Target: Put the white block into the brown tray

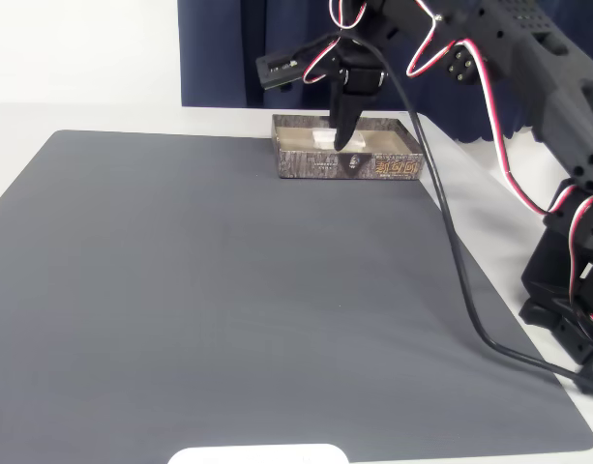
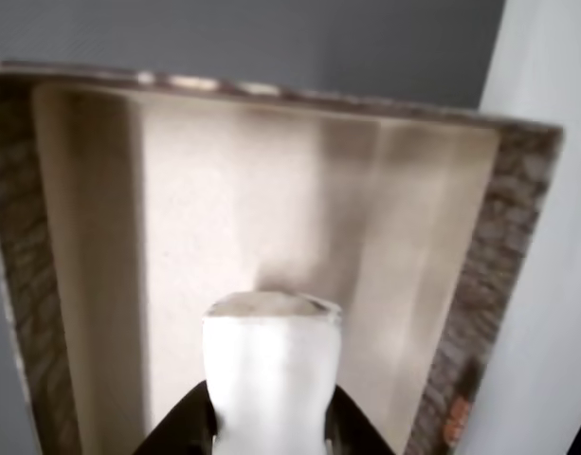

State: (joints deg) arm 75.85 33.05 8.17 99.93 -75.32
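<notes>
My fingers (image 1: 346, 135) are clamped on the white block (image 2: 271, 370), one dark tip on each side of it in the wrist view, and they hang pointing down into the brown tray (image 1: 315, 162). So the block is up in my grip, right over the tray's pale inside. Can't tell if its lower edge touches the floor of the tray or not.

The block looks smooth and matte white, flat-sided with a rounded end. The tray is a shallow rectangular box: the outer walls carry a dark brown-grey bark-like print with gold lettering on the front face in the fixed view, and the inside is plain cream with soft rounded inner corners. A shadow of my fingers falls on that cream floor.

The tray sits at the far edge of a big dark grey mat (image 1: 228, 309), smooth and flat with rounded corners, laid on the white worktop (image 1: 83, 121). My arm (image 1: 528, 68) is black with red and white wires looped along it. A dark blue curtain (image 1: 228, 48) hangs behind.
</notes>
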